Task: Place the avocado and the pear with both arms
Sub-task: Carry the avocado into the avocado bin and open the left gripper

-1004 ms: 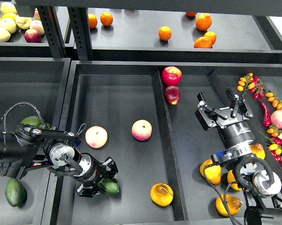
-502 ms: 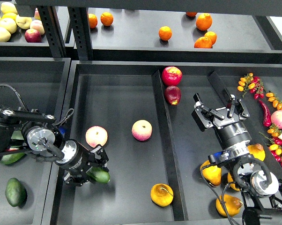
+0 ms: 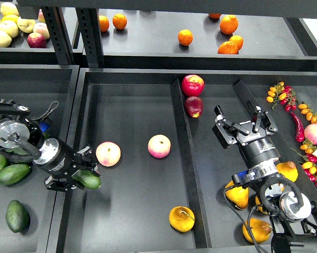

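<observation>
My left gripper (image 3: 77, 174) is shut on the dark green avocado (image 3: 89, 181) and holds it over the left edge of the middle tray (image 3: 132, 113). The golden pear (image 3: 181, 218), with brown blotches and a curved stem, lies at the tray's front right, beside the divider (image 3: 184, 158). My right gripper (image 3: 244, 122) is open and empty above the right compartment, well behind and to the right of the pear.
Two peaches (image 3: 108, 153) (image 3: 159, 146) lie mid-tray. Two red apples (image 3: 192, 85) (image 3: 194, 106) sit by the divider's far end. Paler avocados (image 3: 13, 173) (image 3: 17, 215) lie in the left bin. More yellow pears (image 3: 237, 194) lie under my right arm. Chillies and small tomatoes (image 3: 306, 132) lie at the far right.
My left gripper has carried the avocado left and up, from the tray's front to its left edge. My right gripper has drifted slightly left, still open.
</observation>
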Robot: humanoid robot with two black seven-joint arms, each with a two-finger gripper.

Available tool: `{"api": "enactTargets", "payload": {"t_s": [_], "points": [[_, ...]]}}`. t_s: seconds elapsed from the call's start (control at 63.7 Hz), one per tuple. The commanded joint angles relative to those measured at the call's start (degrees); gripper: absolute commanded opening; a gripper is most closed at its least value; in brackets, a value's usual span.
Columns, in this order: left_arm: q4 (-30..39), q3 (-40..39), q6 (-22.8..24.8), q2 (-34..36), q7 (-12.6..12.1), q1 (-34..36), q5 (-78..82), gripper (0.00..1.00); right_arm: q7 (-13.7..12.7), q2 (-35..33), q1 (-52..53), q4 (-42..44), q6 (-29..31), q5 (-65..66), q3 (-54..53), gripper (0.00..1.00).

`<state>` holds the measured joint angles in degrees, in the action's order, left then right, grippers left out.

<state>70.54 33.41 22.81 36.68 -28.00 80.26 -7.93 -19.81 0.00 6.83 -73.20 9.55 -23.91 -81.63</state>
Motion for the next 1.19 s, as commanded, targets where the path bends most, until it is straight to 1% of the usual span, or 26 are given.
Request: {"api": "enactTargets", "payload": {"t_s": [0.0, 0.22, 0.502, 0.769, 1.177], "points": [[0.03, 0.69, 1.19, 1.73, 0.00, -0.01, 1.43, 0.33, -0.05, 0.00, 1.26, 0.16, -1.82, 0.00, 1.47, 1.00], [0.12, 2.45, 3.30, 4.01, 0.00, -0.10, 6.08, 0.34, -0.14, 0.00, 4.33, 0.25, -4.54, 0.09, 4.28, 1.00], [-0.76, 4.30, 3.30, 4.01, 0.00, -1.60, 7.76, 0.34, -0.05, 0.00, 5.92, 0.43, -4.72, 0.44, 4.46, 1.00], [-2.60, 7.46, 3.21, 2.87, 0.00, -2.39, 9.25, 0.35, -0.05, 0.00, 5.92, -0.01, -4.63, 0.36, 4.37, 1.00], [-5.06, 7.99, 3.12, -0.82, 0.00, -6.25, 9.52, 0.37, -0.05, 0.00, 5.83, -0.71, -4.63, 0.27, 4.02, 1.00]]}}
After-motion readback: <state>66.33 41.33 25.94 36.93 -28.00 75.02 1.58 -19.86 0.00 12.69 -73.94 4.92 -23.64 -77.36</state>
